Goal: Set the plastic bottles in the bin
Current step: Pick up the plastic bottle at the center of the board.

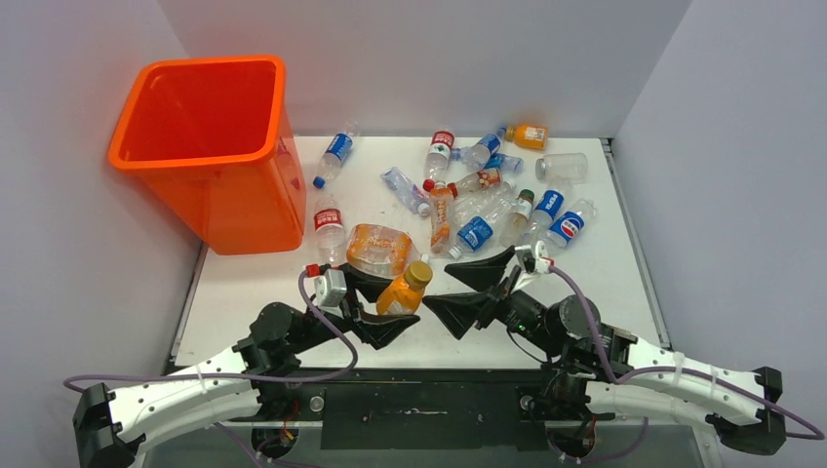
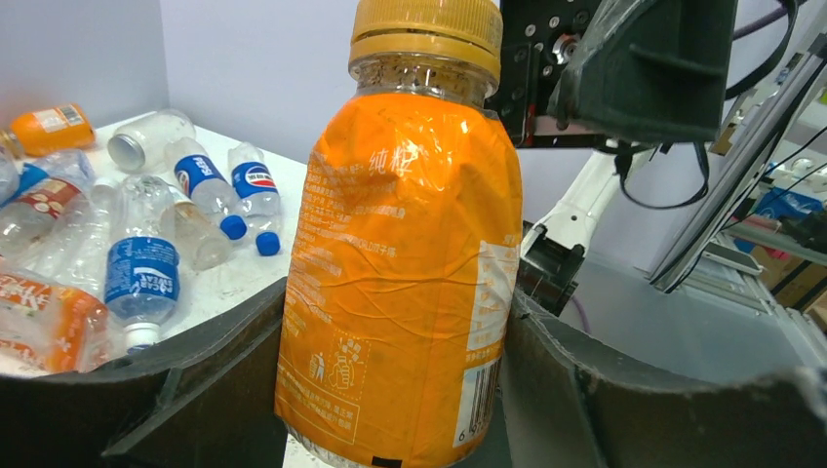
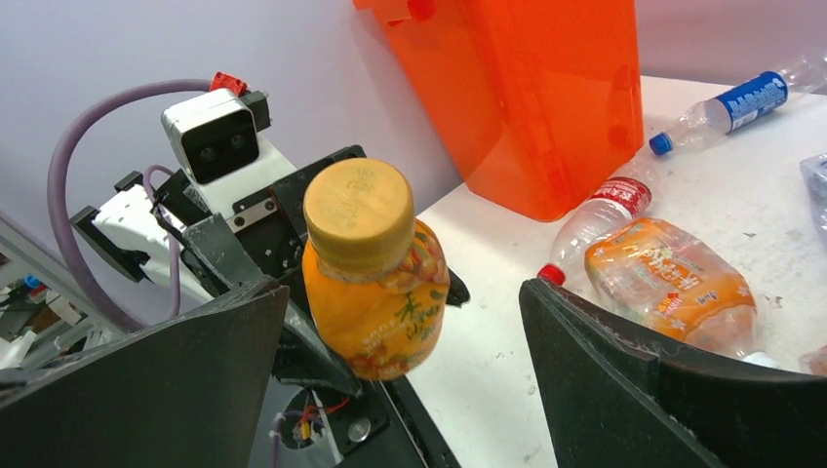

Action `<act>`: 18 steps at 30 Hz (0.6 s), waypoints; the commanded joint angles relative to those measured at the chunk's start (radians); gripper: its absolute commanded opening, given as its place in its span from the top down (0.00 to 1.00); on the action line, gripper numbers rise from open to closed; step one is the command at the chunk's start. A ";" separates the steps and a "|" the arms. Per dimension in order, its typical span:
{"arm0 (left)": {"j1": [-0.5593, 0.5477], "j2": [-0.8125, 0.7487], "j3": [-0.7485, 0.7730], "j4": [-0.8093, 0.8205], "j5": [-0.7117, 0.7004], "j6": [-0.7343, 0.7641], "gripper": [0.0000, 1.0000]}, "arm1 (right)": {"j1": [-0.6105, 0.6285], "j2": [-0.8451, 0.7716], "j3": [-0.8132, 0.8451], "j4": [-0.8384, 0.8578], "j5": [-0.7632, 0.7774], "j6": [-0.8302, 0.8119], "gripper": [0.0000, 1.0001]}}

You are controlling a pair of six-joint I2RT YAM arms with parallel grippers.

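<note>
Left hand [image 1: 398, 300] grips an orange-labelled bottle [image 1: 406, 289] above the worktop's [image 1: 605, 283] near edge; right hand [image 1: 451, 292] gapes wide, empty, just beside it; other bottles [image 1: 475, 234] lie toward the far edge; bin [image 1: 195, 156] stands at the far-left corner.

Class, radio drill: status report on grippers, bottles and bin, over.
Left gripper shut on yellow-capped orange plastic bottle. Right gripper open, empty, facing it. Tall orange plastic bin at far left. Crushed orange-labelled bottle lies just beyond the held one.
</note>
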 commanded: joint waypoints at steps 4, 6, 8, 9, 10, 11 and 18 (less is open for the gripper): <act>-0.031 0.034 0.050 0.126 -0.031 -0.072 0.99 | 0.019 0.133 -0.027 0.305 -0.032 0.029 0.05; -0.036 0.032 0.052 0.126 -0.034 -0.071 1.00 | 0.023 0.159 -0.026 0.311 -0.019 0.031 0.03; -0.041 0.031 0.054 0.130 -0.037 -0.073 1.00 | 0.023 0.178 -0.029 0.315 0.002 0.037 0.02; -0.044 0.031 0.053 0.136 -0.036 -0.072 1.00 | 0.023 0.187 -0.031 0.318 0.010 0.040 0.04; -0.048 0.031 0.050 0.145 -0.034 -0.070 1.00 | 0.023 0.197 -0.033 0.319 0.014 0.043 0.06; -0.053 0.031 0.048 0.156 -0.033 -0.068 1.00 | 0.024 0.209 -0.036 0.321 0.022 0.046 0.08; -0.080 0.042 0.047 0.198 -0.047 -0.065 1.00 | 0.024 0.260 -0.064 0.378 0.013 0.078 0.17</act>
